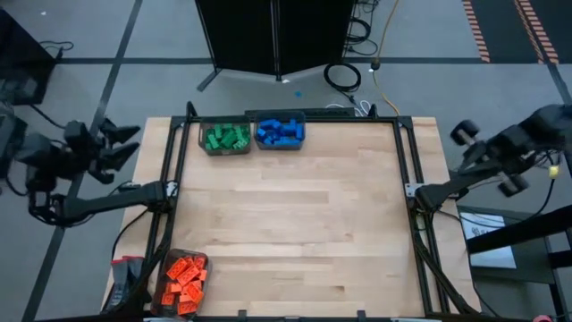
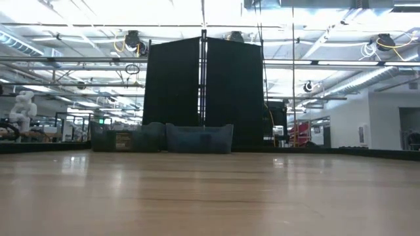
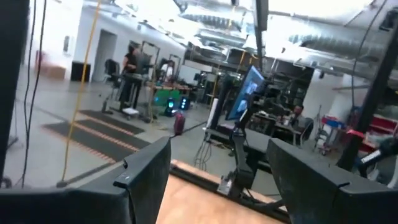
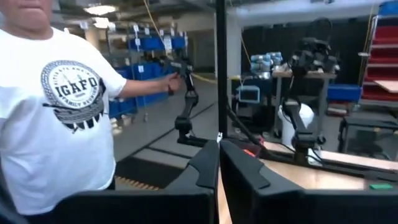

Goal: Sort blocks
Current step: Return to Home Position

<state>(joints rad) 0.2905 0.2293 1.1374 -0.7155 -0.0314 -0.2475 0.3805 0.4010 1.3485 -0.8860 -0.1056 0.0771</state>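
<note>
Blocks [image 1: 225,137] binned by colour: green 11 o'clock, blue 12, orange 7 on worktop [image 1: 295,215]
Likely light, stiff, slick; pinch flat sides. Left end effector [image 1: 116,143] wide, empty, 9 o'clock; right end effector [image 1: 474,148] closed, empty, 3 o'clock

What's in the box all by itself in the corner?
Orange blocks, heaped in the bin. The top ones hide whatever lies underneath.

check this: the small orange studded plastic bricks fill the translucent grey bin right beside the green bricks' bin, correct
No. The translucent grey bin beside the green bricks holds blue bricks. The small orange studded plastic bricks fill another bin at the other end of the table's left edge, as the high view shows.
</note>
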